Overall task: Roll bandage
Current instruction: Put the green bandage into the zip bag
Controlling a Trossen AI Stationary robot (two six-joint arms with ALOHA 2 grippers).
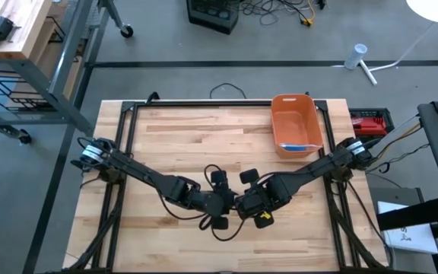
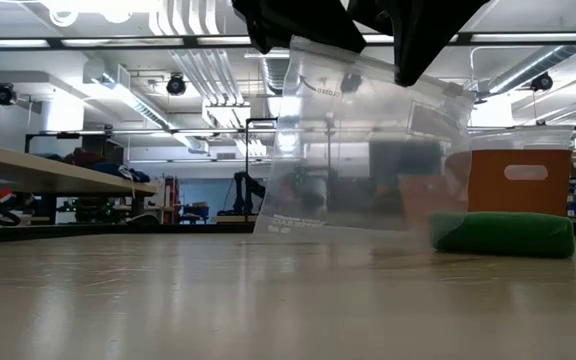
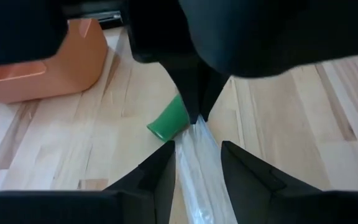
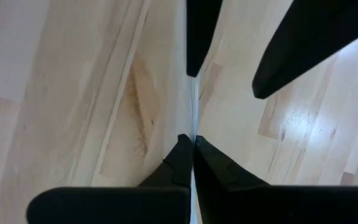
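Note:
A clear plastic zip bag (image 2: 363,150) is held up over the middle of the table. Whether its lower edge (image 2: 348,231) touches the tabletop, I cannot tell. A green bandage roll (image 2: 503,234) lies on the table beside it and also shows in the left wrist view (image 3: 168,121). My right gripper (image 4: 193,148) is shut on the bag's top edge. My left gripper (image 3: 197,167) is open, one finger on either side of the same edge (image 3: 194,155), facing the right gripper. Both meet at the table's centre (image 1: 234,202). My right gripper pinches the bag's top edge (image 4: 194,127) between its two fingertips, which come from above and point down. The thin edge runs straight away from the fingers. The bag hangs flat and upright below them.
An orange bin (image 1: 296,125) stands at the table's far right, with something blue inside it. The low view shows it behind the green roll (image 2: 520,180). Bare wood lies to the left and near side of the grippers.

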